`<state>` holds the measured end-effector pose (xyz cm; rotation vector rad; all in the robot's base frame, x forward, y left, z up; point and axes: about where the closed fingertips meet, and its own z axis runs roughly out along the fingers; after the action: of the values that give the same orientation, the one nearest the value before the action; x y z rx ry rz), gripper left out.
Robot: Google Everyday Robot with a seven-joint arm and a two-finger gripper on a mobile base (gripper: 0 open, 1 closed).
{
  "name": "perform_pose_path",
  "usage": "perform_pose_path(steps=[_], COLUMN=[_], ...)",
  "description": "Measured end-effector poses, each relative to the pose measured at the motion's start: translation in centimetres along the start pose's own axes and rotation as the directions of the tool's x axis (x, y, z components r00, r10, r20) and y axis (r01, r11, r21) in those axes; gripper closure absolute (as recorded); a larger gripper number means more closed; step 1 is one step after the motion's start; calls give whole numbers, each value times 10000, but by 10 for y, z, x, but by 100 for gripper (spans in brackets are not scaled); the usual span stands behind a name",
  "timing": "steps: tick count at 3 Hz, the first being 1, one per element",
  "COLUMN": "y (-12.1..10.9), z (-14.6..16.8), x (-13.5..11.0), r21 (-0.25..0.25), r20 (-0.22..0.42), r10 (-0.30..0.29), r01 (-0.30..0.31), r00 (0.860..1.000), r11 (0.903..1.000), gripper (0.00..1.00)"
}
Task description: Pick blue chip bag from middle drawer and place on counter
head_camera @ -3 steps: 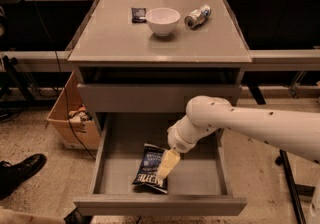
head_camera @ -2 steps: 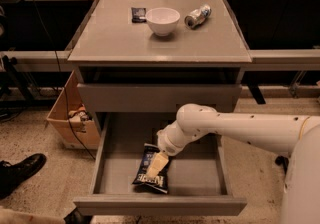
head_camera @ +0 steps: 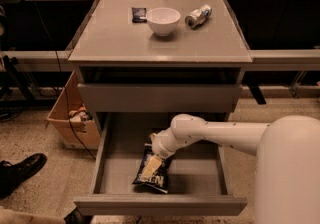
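Observation:
The blue chip bag [head_camera: 155,179] lies flat on the floor of the open middle drawer [head_camera: 160,203], left of centre. My gripper [head_camera: 152,167] reaches down into the drawer from the right on a white arm, and its pale fingers lie right over the top of the bag. The counter [head_camera: 125,38] is the grey top slab of the cabinet, above and behind the drawer.
On the counter stand a white bowl [head_camera: 163,20], a silver can [head_camera: 198,16] lying on its side and a small dark packet [head_camera: 139,14]. A cardboard box [head_camera: 70,120] stands left of the cabinet. A black shoe [head_camera: 20,173] is on the floor at the left.
My arm has swung left and down inside the drawer. The gripper has moved from beside the bag's right edge to right over the bag. The bag has not moved.

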<state>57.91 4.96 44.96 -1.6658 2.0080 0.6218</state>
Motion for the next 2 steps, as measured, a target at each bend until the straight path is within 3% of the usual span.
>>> perform_pose_path(steps=[2], y=[-16], z=[34], x=[54], r21=[-184], r20=[281], r10=[-109], r01=[114], r00=[9995], r11=[9998], gripper=[0])
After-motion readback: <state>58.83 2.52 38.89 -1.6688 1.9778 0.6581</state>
